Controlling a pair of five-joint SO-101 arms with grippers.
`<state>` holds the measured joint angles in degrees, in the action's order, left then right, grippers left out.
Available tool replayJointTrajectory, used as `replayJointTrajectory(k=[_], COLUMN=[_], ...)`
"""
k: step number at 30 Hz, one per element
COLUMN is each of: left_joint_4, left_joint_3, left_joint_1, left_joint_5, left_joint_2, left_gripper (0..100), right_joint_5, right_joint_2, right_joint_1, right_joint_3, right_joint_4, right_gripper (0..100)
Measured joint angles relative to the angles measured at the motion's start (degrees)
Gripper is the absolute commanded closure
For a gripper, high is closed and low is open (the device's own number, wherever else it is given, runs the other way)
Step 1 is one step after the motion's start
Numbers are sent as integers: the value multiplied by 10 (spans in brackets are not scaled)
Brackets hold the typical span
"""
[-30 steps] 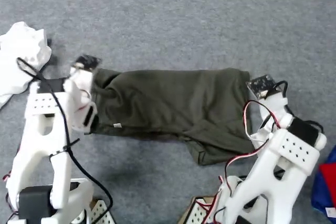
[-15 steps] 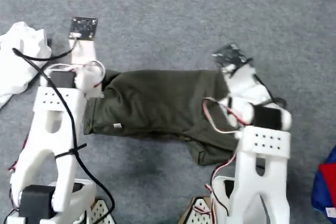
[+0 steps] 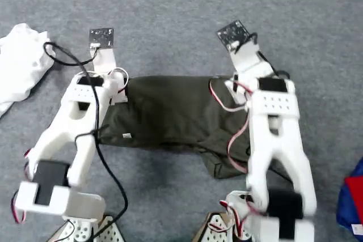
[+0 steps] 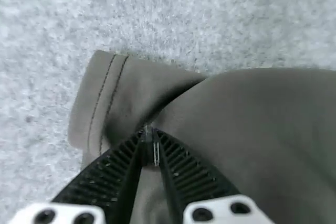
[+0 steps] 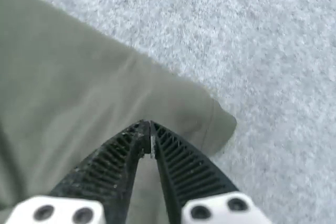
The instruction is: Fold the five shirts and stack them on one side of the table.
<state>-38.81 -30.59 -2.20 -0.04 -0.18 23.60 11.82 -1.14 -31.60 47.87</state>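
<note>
A dark olive shirt (image 3: 170, 111) lies spread across the middle of the grey table. My left gripper (image 4: 149, 142) is shut on a fold of the olive shirt (image 4: 252, 108) beside a stitched sleeve hem (image 4: 100, 103). That is at the shirt's far left corner, under the left arm (image 3: 85, 100). My right gripper (image 5: 150, 139) is shut, empty, above the olive shirt (image 5: 63, 77) close to its edge. It sits near the far right corner, below the right arm (image 3: 272, 106). Both arms hide their own fingertips in the high view.
A crumpled white shirt (image 3: 20, 60) lies at the table's left edge. Red and blue cloth (image 3: 351, 196) shows at the right edge. Bare grey table (image 3: 181, 21) stretches beyond the olive shirt. The arm bases stand at the near edge.
Both arms have swung from the shirt's left and right ends toward its far edge. The right arm has moved well to the left, over the shirt.
</note>
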Motion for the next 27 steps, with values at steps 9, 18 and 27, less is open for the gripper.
replayJointTrajectory(k=[9, 18, 27], left_joint_4=[0, -6, -148], left_joint_3=[74, 105, 252], left_joint_1=[0, 43, 86], left_joint_5=[0, 1, 1], left_joint_2=[112, 141, 205], left_gripper=[980, 980, 980], right_joint_5=[-1, -2, -1], right_joint_2=[-261, -478, -585], right_joint_1=[-29, -97, -98], right_joint_3=[153, 429, 615], right_joint_4=[13, 171, 291], right_gripper=[990, 990, 990])
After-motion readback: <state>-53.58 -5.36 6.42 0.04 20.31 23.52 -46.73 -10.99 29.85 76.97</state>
